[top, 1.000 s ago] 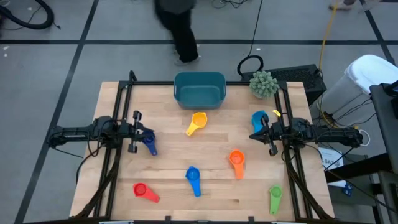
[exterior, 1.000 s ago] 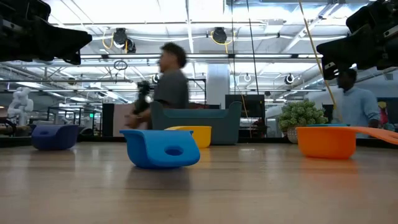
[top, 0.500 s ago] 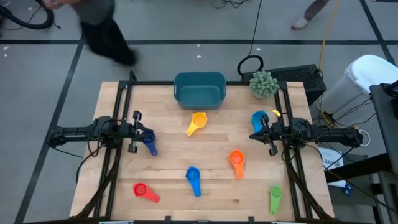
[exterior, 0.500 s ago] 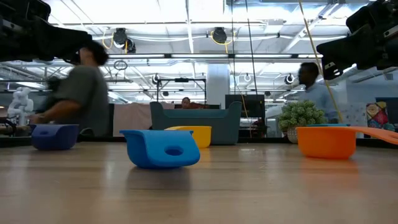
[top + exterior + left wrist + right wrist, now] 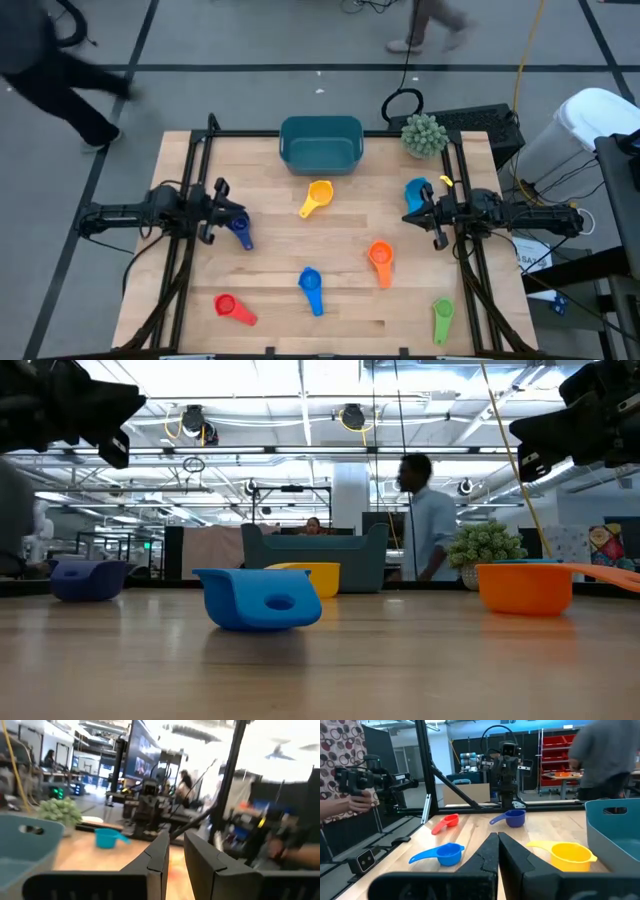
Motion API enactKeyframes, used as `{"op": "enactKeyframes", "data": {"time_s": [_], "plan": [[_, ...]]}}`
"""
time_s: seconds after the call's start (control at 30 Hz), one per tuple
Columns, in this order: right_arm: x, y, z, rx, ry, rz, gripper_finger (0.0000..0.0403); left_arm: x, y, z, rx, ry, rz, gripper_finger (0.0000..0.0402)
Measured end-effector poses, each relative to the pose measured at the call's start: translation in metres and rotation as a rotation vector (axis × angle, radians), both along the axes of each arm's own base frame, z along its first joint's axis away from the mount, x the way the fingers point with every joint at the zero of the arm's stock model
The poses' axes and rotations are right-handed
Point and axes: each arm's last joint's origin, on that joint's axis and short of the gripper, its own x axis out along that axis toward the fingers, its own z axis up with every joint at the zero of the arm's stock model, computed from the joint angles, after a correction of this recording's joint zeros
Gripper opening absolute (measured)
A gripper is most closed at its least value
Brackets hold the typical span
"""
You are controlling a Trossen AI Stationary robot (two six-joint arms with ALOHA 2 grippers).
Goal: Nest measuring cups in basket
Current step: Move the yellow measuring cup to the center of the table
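Teal basket (image 5: 320,143) is sitting at the table's far edge, centre. Measuring cups are lying scattered: yellow (image 5: 316,196) just near of it, dark blue (image 5: 240,231) beside the left gripper (image 5: 213,212), whose fingers are standing slightly apart around nothing. The right gripper (image 5: 424,217) is hovering near the light blue cup (image 5: 416,192), fingers pressed together, empty.

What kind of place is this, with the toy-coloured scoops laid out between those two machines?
Probably a robotics lab or workshop. Two robot arms are mounted at a wooden table, another robot rig stands across the room, and the hall behind has red parts shelving and industrial ceiling lights, with a person walking past.
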Motion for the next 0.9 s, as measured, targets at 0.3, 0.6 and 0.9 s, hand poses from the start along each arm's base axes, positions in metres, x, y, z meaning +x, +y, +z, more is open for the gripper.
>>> {"op": "enactKeyframes", "data": {"time_s": [0.3, 0.6, 0.9], "plan": [[0.0, 0.0, 0.004, 0.176, -0.017, 0.015, 0.0, -0.006, 0.003, 0.022, -0.111, -0.039, 0.061, 0.0063], [-0.011, 0.0, 0.039, 0.216, -0.383, 0.061, 0.0, -0.022, 0.006, 0.134, 0.034, 0.401, 0.171, 0.0063], [-0.006, -0.006, 0.126, -0.082, -0.305, -0.225, 0.0, 0.023, 0.01, 0.219, 0.267, 0.527, 0.229, 0.0063]]}}
